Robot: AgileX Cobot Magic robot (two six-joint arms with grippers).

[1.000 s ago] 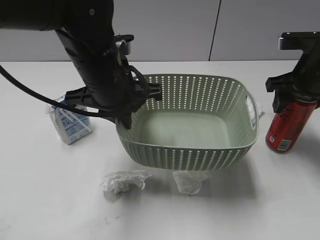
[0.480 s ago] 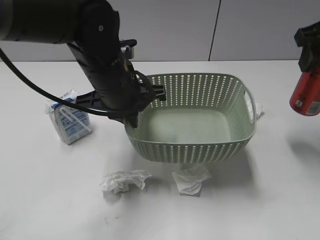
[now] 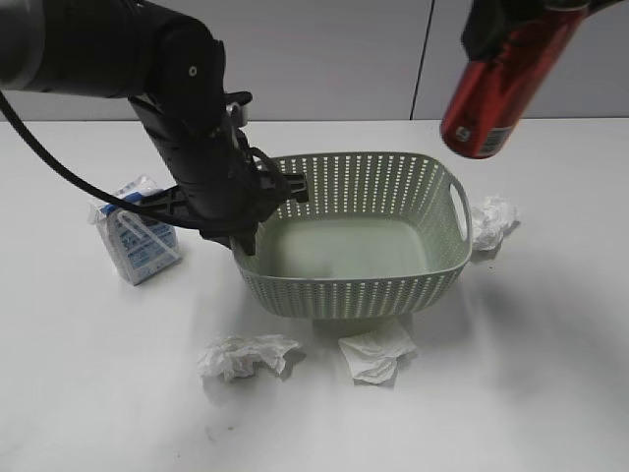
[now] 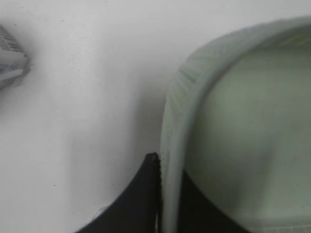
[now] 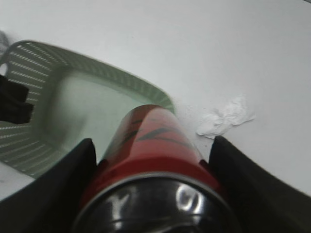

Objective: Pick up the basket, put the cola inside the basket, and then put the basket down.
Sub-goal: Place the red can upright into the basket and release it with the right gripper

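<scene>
Cola (image 3: 501,84) sits clamped in the right gripper (image 3: 511,15) at upper right, tilted, above and right of the basket (image 3: 393,285), whose left rim the left gripper (image 3: 241,236) pinches

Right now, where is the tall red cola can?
The red cola can hangs tilted in the right gripper, upper right of the exterior view, above the sage-green slotted plastic basket's right end.

Our left pincer (image 3: 246,231) clamps the basket (image 3: 393,285) rim; our raised right pincer (image 3: 511,20) grips the tilted cola (image 3: 496,84).
</scene>
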